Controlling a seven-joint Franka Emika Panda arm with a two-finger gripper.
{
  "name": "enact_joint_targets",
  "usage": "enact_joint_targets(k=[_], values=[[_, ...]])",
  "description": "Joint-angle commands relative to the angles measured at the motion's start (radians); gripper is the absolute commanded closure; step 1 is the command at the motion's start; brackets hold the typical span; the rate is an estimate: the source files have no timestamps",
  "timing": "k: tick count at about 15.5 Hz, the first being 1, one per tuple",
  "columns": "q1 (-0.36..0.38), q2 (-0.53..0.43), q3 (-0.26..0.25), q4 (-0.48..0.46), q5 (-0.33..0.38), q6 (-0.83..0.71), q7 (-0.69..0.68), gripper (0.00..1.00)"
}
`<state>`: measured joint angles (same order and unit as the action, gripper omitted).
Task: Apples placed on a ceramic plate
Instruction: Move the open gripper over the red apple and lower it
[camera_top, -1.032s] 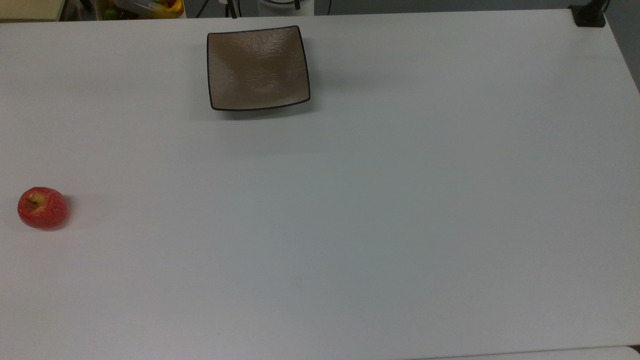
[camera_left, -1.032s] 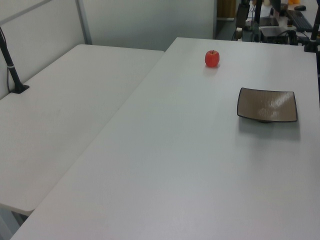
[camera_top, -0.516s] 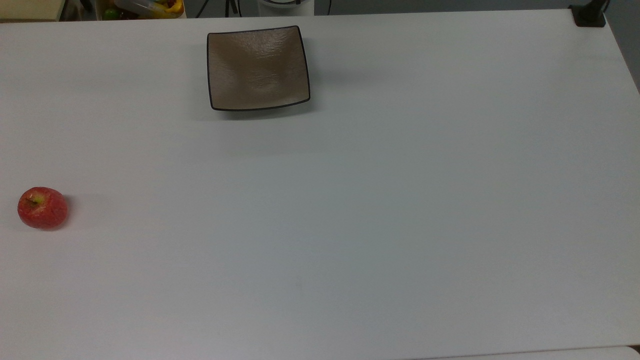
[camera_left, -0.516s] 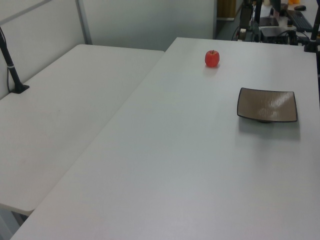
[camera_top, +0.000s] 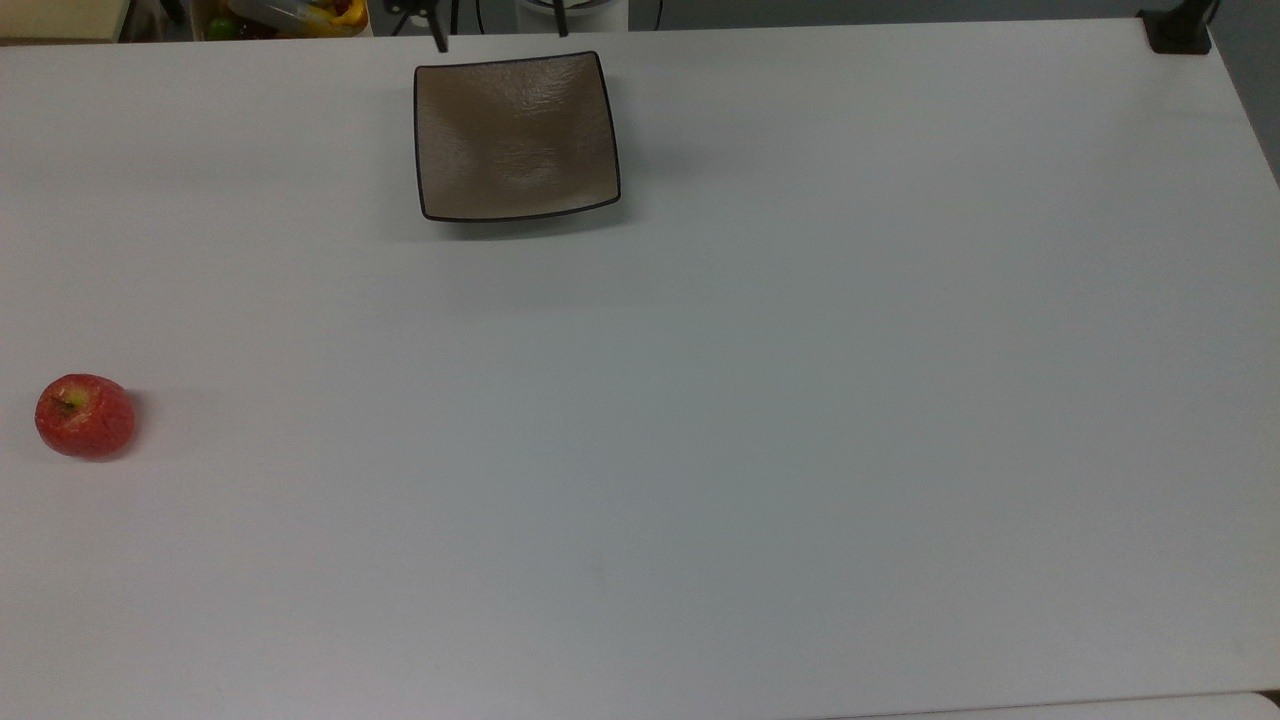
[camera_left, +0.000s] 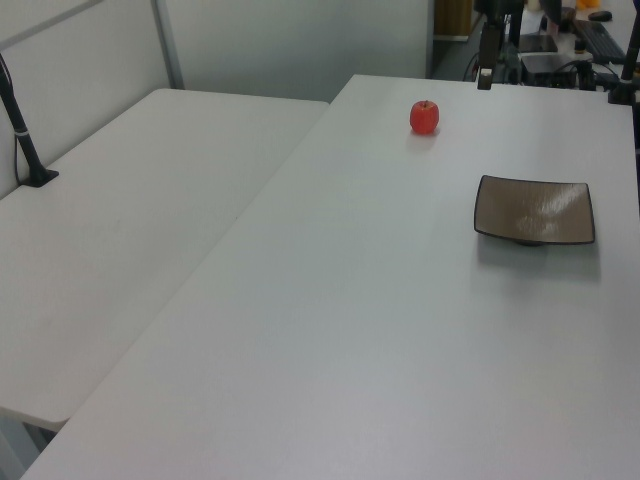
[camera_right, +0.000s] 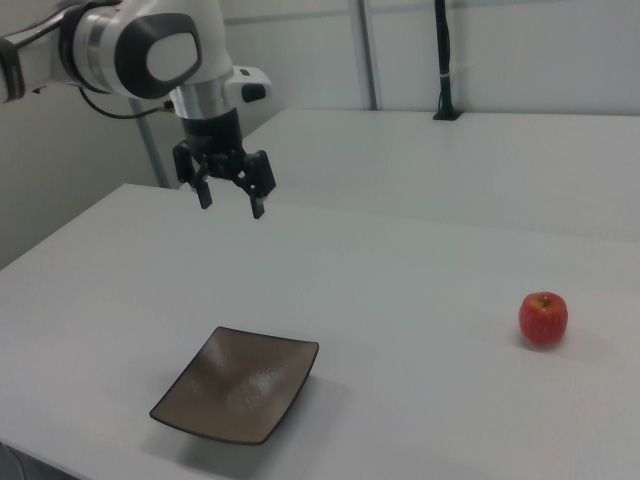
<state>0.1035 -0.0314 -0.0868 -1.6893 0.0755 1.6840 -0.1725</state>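
You now have 1 dark fingertip (camera_top: 440, 38) poking in at the top edge of the top view, just beyond the plate's far left corner; 0.5 s ago that spot showed none. In the left view a finger (camera_left: 484, 58) hangs lower at the table's far end than it did 1 s ago. The apple (camera_top: 85, 416) and the ceramic plate (camera_top: 515, 135) sit exactly where they were.

In the right view the gripper (camera_right: 229, 195) hangs in the air above the table (camera_top: 760, 420), behind the plate (camera_right: 238, 383), with its jaws spread apart and nothing between them.

The apple rests upright on the table close to the top view's left edge, stem up, well apart from the plate. The plate lies flat and empty near the table's far edge. You have broad bare tabletop between the 2, and all of the top view's right half is open white surface. A black post base (camera_top: 1178, 30) stands at the far right corner.
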Motion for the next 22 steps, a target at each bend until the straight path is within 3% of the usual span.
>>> enact_joint_targets(k=[1, 5, 8, 10, 18, 22], values=[[-0.060, 0.047, -0.004, 0.025, 0.001, 0.003, -0.085, 0.00], [-0.129, 0.131, -0.008, 0.071, -0.011, 0.006, -0.151, 0.00], [-0.160, 0.217, -0.013, 0.128, -0.077, 0.006, -0.177, 0.00], [-0.189, 0.255, -0.016, 0.138, -0.082, 0.012, -0.212, 0.00], [-0.312, 0.444, -0.019, 0.232, -0.082, 0.336, -0.232, 0.00], [-0.372, 0.492, -0.018, 0.241, -0.076, 0.543, -0.233, 0.00]])
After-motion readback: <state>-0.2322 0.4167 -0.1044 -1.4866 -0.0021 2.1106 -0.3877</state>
